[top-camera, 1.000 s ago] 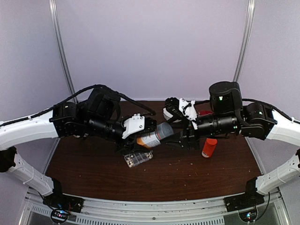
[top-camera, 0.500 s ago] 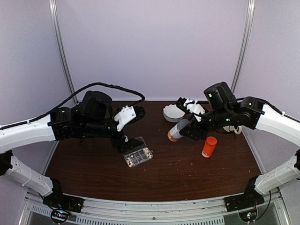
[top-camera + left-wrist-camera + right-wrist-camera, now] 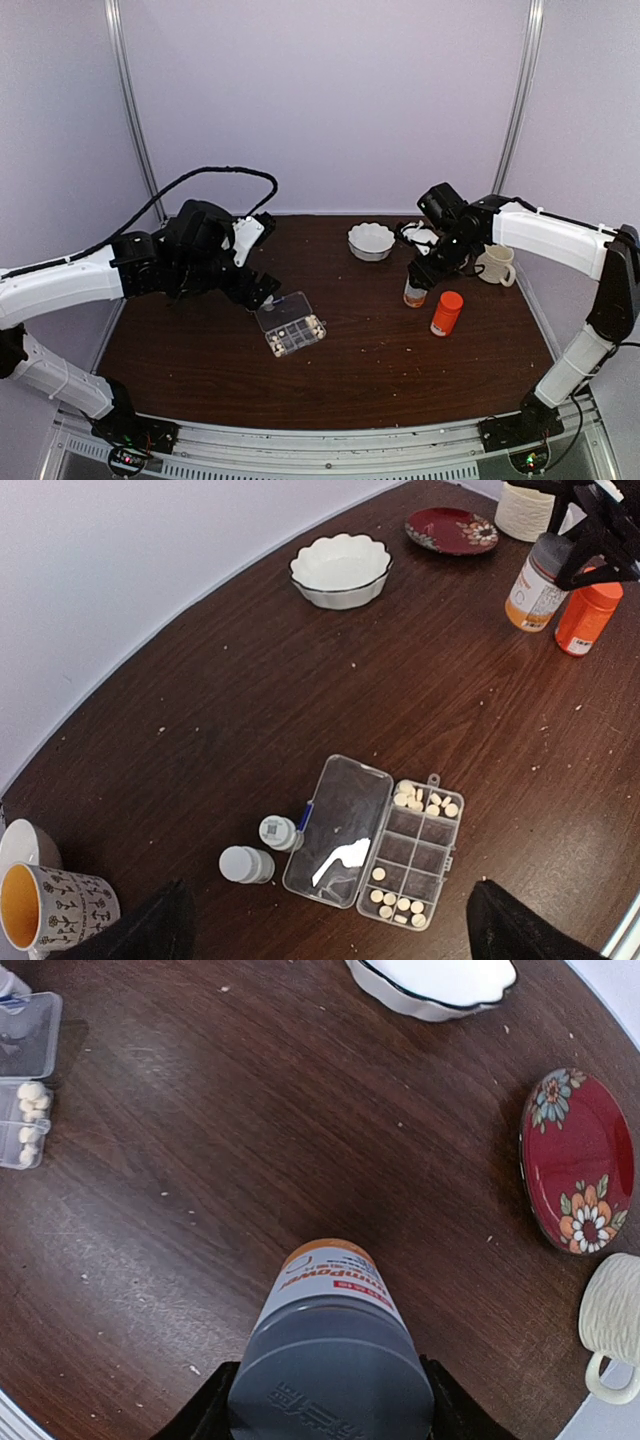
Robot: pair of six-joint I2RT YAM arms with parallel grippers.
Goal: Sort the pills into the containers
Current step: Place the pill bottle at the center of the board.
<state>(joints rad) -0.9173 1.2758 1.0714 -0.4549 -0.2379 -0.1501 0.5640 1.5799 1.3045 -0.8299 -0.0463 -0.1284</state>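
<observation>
Left hand (image 3: 328,925): fingers spread wide apart, nothing between them, hovering to the left of the box.
Right hand (image 3: 330,1410): clamped on the cap end of the grey-capped bottle (image 3: 325,1300), which is roughly upright with its base down at the counter (image 3: 200,710); whether it touches, I can't tell.
Box (image 3: 410,852): flat on the counter's left-middle, well apart from the right hand, with its clear lid (image 3: 340,830) swung open to the left.
Pills (image 3: 425,800): a cluster in the far end compartment, more in the near end compartments, and one alone in a middle cell.
White bottles (image 3: 247,864): two tiny ones, just beside the lid.
Orange bottle (image 3: 585,620): standing just beside the gripped one.
Back of counter: bowl (image 3: 340,570), red plate (image 3: 452,530) and cream mug (image 3: 615,1330).
</observation>
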